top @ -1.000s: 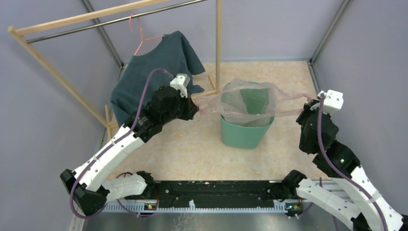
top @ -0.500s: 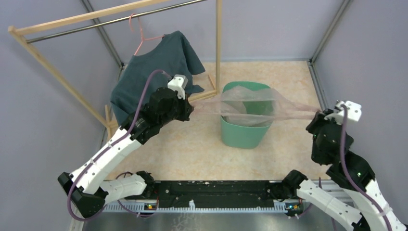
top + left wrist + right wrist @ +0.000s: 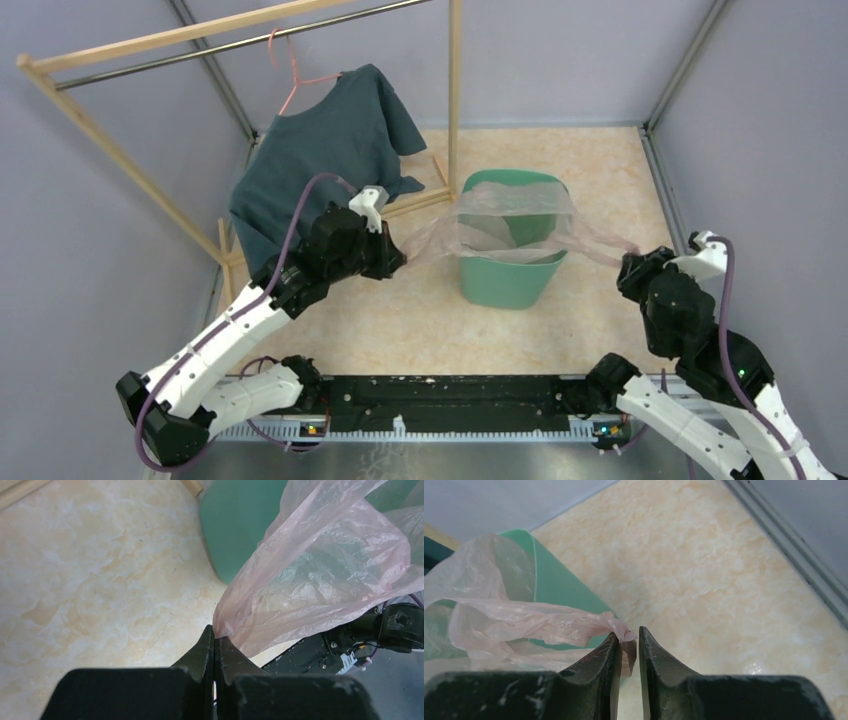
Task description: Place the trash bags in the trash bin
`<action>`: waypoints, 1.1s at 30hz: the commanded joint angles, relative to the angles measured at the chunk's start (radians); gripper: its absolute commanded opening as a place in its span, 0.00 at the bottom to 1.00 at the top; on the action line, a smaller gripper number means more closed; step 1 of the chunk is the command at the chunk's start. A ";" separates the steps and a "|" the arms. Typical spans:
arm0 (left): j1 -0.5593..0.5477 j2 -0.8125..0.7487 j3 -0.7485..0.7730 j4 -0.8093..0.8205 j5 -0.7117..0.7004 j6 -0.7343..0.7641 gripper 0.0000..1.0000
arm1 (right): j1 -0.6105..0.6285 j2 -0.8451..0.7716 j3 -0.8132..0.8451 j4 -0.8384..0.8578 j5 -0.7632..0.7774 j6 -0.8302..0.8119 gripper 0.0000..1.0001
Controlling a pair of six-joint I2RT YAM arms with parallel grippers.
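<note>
Pink film of the trash bags (image 3: 512, 215) now sags across the trash bin (image 3: 500, 285), because the right gripper (image 3: 628, 644), drawn back low toward 4 o'clock, has parted its jaws slightly around the 3 o'clock corner, probably letting go, while the outstretched left gripper (image 3: 215, 636) at 9 o'clock stays clamped on its corner.

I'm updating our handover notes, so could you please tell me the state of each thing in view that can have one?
Trash bag: stretched across the bin's mouth, one corner at each claw.
Trash bin: upright, mouth draped by the bag.
Left claw: shut on the bag's corner.
Right claw: jaws parted, the bag's other corner lying between them.
Teal shirt: hanging on the pink hanger.
</note>
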 commanded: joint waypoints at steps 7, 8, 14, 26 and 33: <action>0.002 -0.026 0.015 -0.036 -0.104 -0.023 0.00 | -0.004 0.015 0.054 -0.194 0.077 0.255 0.16; 0.002 -0.035 0.018 -0.035 -0.101 -0.021 0.00 | -0.005 0.005 0.062 -0.208 0.089 0.278 0.16; 0.002 -0.054 -0.050 0.002 -0.039 -0.048 0.00 | -0.003 -0.082 0.011 -0.298 0.145 0.547 0.16; 0.003 0.070 -0.103 0.190 -0.040 -0.047 0.00 | -0.004 -0.091 -0.328 0.217 0.166 0.198 0.31; 0.002 0.172 0.005 0.163 -0.038 -0.042 0.23 | -0.004 0.031 -0.230 0.187 0.109 0.169 0.46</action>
